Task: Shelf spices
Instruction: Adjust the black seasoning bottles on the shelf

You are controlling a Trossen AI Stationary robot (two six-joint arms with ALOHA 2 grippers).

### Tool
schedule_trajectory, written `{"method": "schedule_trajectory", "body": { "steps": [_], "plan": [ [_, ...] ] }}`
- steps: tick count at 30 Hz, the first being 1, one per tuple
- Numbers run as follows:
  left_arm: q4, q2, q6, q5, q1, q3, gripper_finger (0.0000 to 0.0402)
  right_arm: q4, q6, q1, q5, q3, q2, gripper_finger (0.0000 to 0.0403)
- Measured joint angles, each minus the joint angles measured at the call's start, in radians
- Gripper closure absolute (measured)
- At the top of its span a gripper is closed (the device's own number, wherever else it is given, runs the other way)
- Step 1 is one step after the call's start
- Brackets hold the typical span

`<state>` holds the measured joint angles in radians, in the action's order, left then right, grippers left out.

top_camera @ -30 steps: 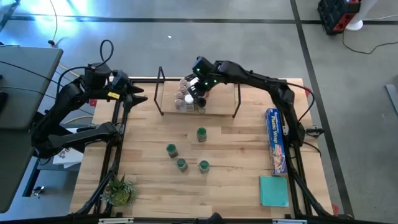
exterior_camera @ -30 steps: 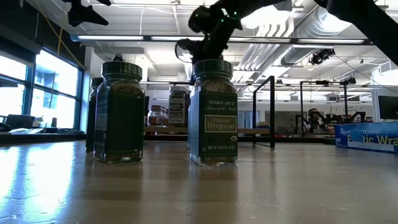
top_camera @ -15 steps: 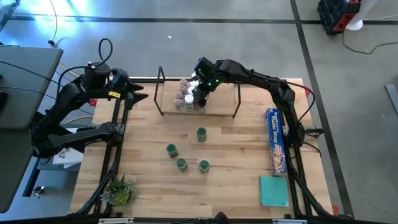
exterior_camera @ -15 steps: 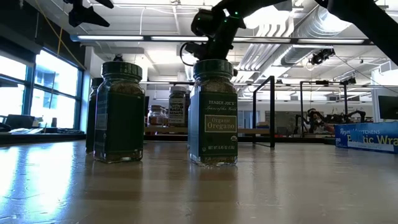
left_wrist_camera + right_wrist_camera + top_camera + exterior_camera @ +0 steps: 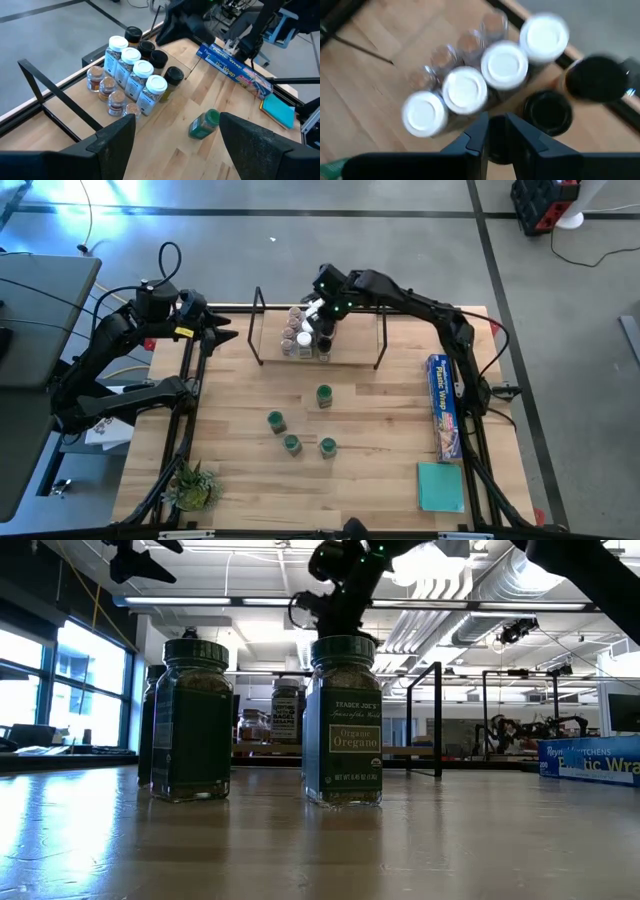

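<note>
From above, we see the right arm covering part of the cluster of jars (image 5: 303,335) on the shelf (image 5: 355,350), so we cannot count them there. In the low view the shelf is mostly hidden behind two dark jars close to the camera, one labelled oregano (image 5: 342,722), and a third jar is tucked behind the left one.

The shelf stands at the far edge of the desk (image 5: 230,470), between thin black wire uprights. Its right half is bare board, giving open room beside the cluster. Four green-topped jars (image 5: 324,395) stand loose in the middle of the desk, well apart from the shelf. A long blue box (image 5: 443,406) lies along the right edge, with a teal square (image 5: 441,486) near the front right corner and a small plant (image 5: 192,486) at the front left.

The right end effector (image 5: 322,332) hangs directly over the jars; its fingers (image 5: 475,137) are nearly together with nothing between them, just above the black-lidded jars (image 5: 549,112) and beside the row of white-lidded ones (image 5: 465,90).

The left end effector (image 5: 222,330) waits over the far left corner of the desk, fingers (image 5: 116,140) spread wide and empty, with the jars in front of it.
</note>
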<state>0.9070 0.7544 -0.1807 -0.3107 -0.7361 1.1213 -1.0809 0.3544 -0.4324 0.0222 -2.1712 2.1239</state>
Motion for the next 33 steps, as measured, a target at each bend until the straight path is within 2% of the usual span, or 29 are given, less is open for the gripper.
{"method": "schedule_trajectory", "body": {
  "steps": [5,10,16,23,33],
  "plan": [
    [0.000,0.000,-0.002,0.000,0.000,0.000,0.0119,-0.054,0.004,-0.046,0.052,-0.082,-0.002,0.0348],
    [0.001,0.000,-0.011,0.000,0.000,0.000,0.0119,-0.109,0.038,-0.181,0.064,-0.040,-0.003,0.0348],
    [0.001,0.000,-0.020,0.006,0.000,0.000,0.0119,-0.005,0.083,-0.287,-0.056,0.086,-0.001,0.0348],
    [0.001,0.000,-0.029,0.011,0.000,0.000,0.0119,0.119,0.115,-0.288,-0.130,0.189,-0.004,0.0348],
    [-0.026,0.003,-0.053,0.041,0.000,0.000,0.0119,0.183,0.109,-0.259,-0.173,0.208,0.005,0.0348]
  ]
}}
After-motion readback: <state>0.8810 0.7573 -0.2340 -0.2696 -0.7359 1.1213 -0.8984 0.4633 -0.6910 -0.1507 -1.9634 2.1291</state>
